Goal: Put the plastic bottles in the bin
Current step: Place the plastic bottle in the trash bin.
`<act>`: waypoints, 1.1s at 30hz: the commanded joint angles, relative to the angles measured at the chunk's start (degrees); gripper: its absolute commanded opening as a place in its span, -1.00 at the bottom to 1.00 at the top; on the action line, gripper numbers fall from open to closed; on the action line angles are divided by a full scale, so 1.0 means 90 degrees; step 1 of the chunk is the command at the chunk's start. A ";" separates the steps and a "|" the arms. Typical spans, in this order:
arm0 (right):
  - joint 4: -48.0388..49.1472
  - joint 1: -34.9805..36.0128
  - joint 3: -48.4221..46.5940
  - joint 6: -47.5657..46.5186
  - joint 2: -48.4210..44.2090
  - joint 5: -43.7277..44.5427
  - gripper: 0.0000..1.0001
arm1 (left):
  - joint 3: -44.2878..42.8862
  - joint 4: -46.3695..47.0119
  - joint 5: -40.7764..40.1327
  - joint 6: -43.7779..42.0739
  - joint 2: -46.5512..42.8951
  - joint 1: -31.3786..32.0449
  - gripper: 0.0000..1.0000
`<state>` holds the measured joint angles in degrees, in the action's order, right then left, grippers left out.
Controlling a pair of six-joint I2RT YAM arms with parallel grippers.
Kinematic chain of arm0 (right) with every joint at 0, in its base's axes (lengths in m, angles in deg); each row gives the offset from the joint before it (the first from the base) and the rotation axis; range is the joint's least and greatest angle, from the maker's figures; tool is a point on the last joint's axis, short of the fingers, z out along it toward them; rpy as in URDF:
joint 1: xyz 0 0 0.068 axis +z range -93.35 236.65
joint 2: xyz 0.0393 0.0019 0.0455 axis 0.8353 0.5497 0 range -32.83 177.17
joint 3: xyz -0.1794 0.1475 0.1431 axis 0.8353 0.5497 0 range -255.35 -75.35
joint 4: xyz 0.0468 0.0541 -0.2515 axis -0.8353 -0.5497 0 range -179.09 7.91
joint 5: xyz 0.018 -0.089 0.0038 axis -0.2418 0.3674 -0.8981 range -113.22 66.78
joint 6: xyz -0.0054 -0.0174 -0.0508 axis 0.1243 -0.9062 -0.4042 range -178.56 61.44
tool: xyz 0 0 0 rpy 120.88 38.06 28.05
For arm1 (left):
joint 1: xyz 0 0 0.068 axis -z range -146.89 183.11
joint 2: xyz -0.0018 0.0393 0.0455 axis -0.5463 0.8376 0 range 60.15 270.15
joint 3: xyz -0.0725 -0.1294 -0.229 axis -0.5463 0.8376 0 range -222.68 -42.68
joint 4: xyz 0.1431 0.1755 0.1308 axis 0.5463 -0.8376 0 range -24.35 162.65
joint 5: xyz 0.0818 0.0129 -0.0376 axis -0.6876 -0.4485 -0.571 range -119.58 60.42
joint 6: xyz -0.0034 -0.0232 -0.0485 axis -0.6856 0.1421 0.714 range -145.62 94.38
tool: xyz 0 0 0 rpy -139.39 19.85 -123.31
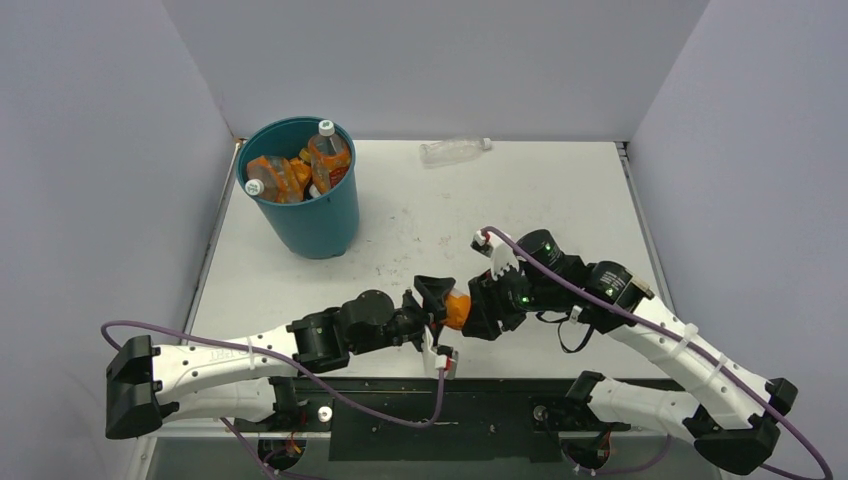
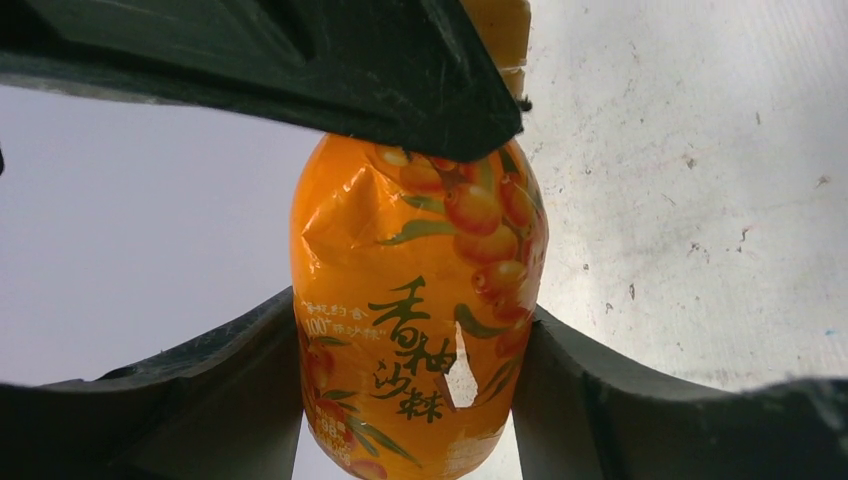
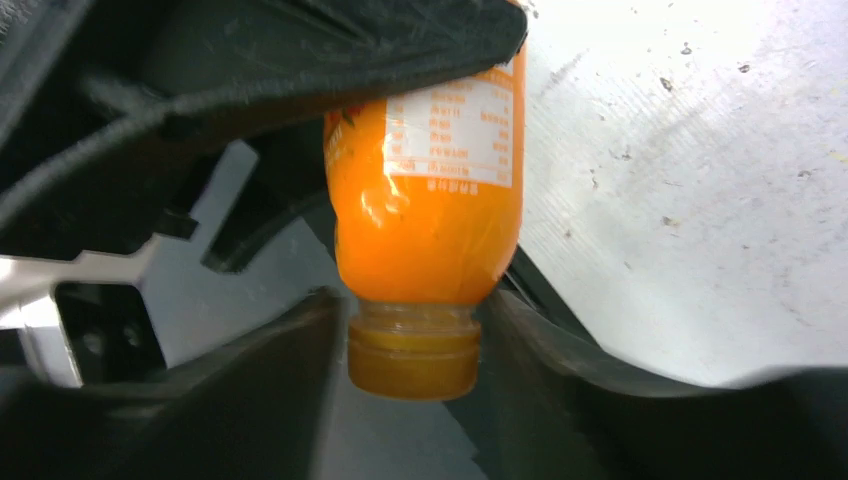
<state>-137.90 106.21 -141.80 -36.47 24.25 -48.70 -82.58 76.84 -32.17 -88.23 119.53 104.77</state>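
Observation:
An orange bottle (image 1: 457, 309) hangs above the table's near middle, between my two grippers. My left gripper (image 1: 438, 298) is shut on its labelled body; in the left wrist view (image 2: 412, 310) both fingers press the bottle's (image 2: 400, 270) sides. My right gripper (image 1: 482, 304) opens round its neck end; in the right wrist view (image 3: 412, 305) the fingers are on either side of the shoulder above the orange cap (image 3: 413, 360). The teal bin (image 1: 312, 222) stands at the far left with several orange bottles (image 1: 280, 178) in it. A clear bottle (image 1: 455, 150) lies at the far edge.
Grey walls enclose the table on the left, back and right. The bin is well to the far left of both grippers. The white tabletop (image 1: 560, 190) shows scuff marks. A purple cable (image 1: 560, 275) loops over the right arm.

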 commanded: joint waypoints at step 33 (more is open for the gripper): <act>0.7204 0.0026 0.3223 0.1253 -0.3468 0.0860 0.79 | 0.0131 0.2232 0.0182 0.8889 -0.1474 0.0010 -1.00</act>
<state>-87.87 106.21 -114.35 -28.08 -9.17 -35.41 -80.15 93.30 -32.93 -15.73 105.69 105.08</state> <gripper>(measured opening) 0.897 0.609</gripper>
